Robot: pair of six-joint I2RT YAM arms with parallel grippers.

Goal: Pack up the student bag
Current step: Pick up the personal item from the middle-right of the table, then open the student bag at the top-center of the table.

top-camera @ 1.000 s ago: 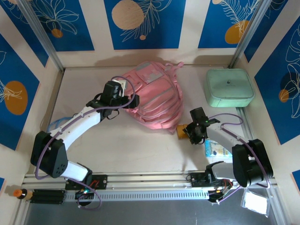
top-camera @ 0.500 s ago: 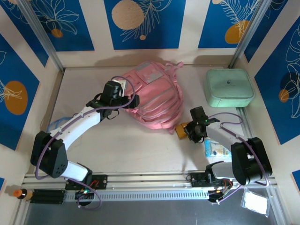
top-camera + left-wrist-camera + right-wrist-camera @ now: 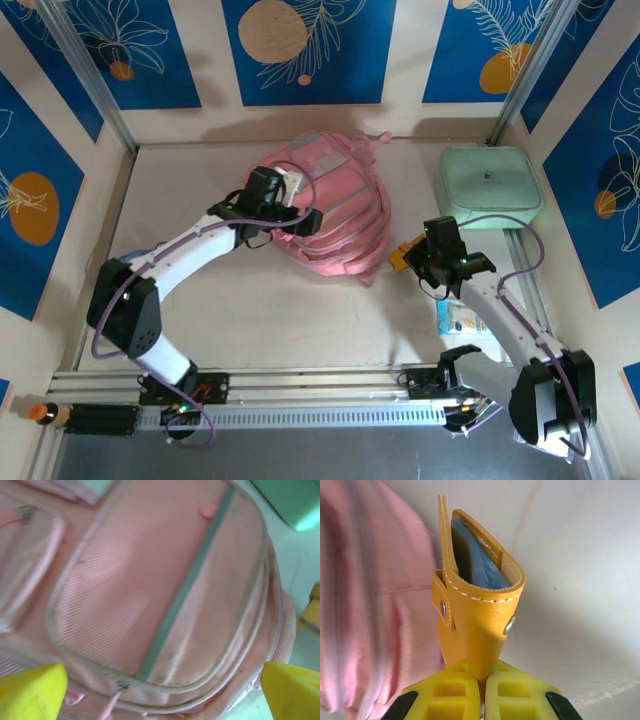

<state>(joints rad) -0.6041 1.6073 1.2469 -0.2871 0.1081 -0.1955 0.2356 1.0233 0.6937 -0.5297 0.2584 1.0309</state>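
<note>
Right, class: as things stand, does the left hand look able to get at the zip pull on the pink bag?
Probably yes. The left hand is open over the student bag, and the zip pull lies uncovered below its spread fingers, with nothing in between.

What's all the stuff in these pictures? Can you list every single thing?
student bag: one, pink with grey trim, back middle of the table.
case: one, mint green, back right.
wallet: one, yellow with blue inside, pinched in the right hand beside the bag.
packet: one, blue and white, near right, beside the right arm.
left hand: one, yellow fingers, open over the bag.
right hand: one, yellow fingers, shut on the wallet.
</note>
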